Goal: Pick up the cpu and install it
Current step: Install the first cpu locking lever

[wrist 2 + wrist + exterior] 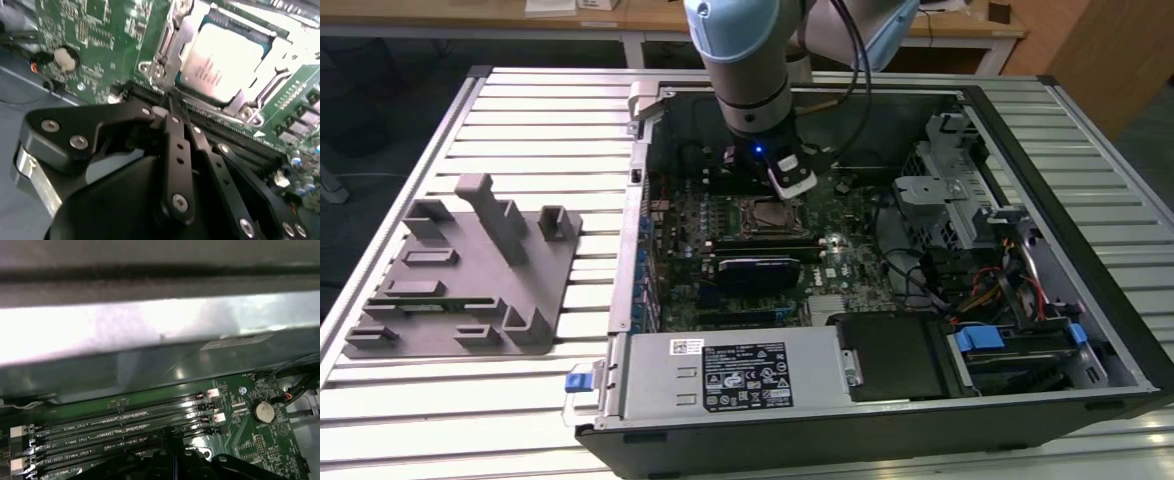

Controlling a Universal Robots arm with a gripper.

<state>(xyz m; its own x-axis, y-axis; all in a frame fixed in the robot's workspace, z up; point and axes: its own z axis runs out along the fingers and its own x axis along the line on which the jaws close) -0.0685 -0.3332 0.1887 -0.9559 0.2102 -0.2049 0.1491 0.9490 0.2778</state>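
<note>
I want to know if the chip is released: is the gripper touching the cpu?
Apart. In the second wrist view the cpu lies in its socket, and the socket's metal frame separates it from the gripper, whose jaws are closed together.

The cpu [227, 62] top is silvery matt metal; the claw [172, 107] is matt black metal.

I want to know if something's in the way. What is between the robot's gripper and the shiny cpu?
In the second wrist view, the socket's metal frame and a dark slot strip lie between the shut gripper and the cpu.
</note>
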